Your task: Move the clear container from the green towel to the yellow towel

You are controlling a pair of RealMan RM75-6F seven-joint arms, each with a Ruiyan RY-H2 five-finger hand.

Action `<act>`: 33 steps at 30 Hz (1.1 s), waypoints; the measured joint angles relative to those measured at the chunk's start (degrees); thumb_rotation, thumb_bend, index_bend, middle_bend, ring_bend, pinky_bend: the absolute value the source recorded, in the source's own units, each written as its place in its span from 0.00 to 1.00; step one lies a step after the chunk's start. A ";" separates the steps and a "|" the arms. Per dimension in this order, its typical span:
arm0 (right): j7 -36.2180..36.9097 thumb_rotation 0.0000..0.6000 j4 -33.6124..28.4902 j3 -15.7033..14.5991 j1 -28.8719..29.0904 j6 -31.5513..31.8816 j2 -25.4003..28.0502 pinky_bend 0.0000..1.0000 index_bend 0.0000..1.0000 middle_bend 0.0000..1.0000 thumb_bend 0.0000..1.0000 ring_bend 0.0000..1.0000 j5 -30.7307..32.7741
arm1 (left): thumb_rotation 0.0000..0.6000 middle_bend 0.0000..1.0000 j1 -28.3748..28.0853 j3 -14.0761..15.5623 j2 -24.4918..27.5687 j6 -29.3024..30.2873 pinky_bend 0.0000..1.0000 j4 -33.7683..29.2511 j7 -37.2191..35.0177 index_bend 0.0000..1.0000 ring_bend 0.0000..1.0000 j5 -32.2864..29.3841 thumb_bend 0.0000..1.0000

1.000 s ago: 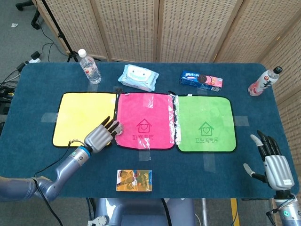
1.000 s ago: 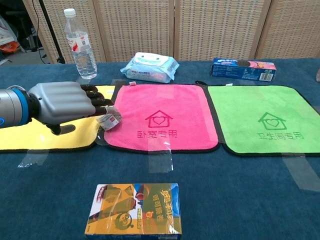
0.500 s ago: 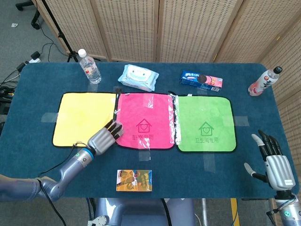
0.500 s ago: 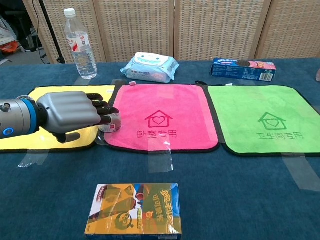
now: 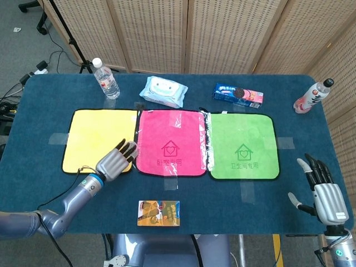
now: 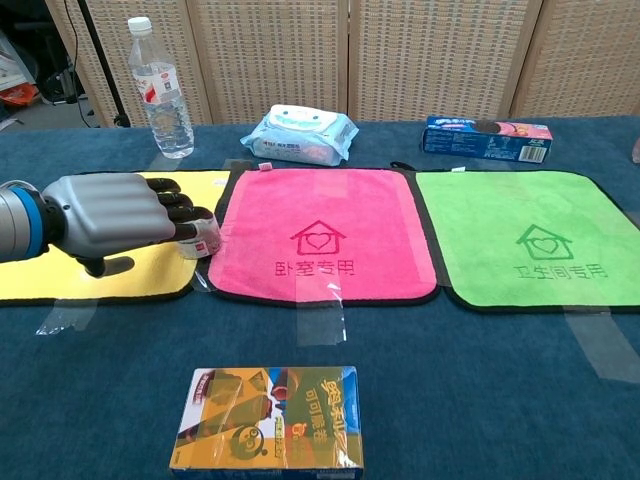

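A small clear container point(image 6: 203, 238) with a red and white label sits under the fingertips of my left hand point(image 6: 108, 214), at the right edge of the yellow towel point(image 6: 130, 283) beside the pink towel point(image 6: 320, 235). The fingers curl over it and grip it. In the head view the left hand point(image 5: 114, 162) covers the container over the yellow towel's point(image 5: 94, 136) near right corner. Nothing lies on the green towel point(image 5: 242, 144). My right hand point(image 5: 325, 192) stays raised at the table's near right edge, fingers apart and holding nothing.
A water bottle point(image 5: 105, 78), a wipes pack point(image 5: 163, 90), a cookie box point(image 5: 238, 94) and a pink drink bottle point(image 5: 311, 95) line the far side. A colourful flat box point(image 5: 159, 213) lies near the front edge. Tape strips hold the towels down.
My left hand has carried the container leftward, from over the pink towel's edge to the yellow towel's right edge. The right hand has not moved.
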 measured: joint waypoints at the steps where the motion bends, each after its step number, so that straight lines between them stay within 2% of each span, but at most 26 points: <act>1: -0.06 1.00 0.00 0.00 0.02 -0.05 -0.03 0.05 0.11 0.00 0.31 0.00 0.02 | 1.00 0.00 0.07 0.07 0.10 -0.03 0.00 0.06 -0.01 0.00 0.00 0.06 0.47; 21: -0.20 1.00 -0.09 -0.06 0.00 0.07 -0.06 0.05 0.11 0.00 0.31 0.00 -0.16 | 1.00 0.00 2.36 1.17 4.04 0.16 0.00 -0.25 -0.68 0.00 0.00 1.96 0.47; 33: -0.59 1.00 -0.17 -0.14 0.02 0.02 -0.17 0.05 0.11 0.00 0.31 0.00 -0.25 | 1.00 0.00 3.37 1.28 2.87 -0.88 0.00 1.64 -0.92 0.00 0.00 2.91 0.47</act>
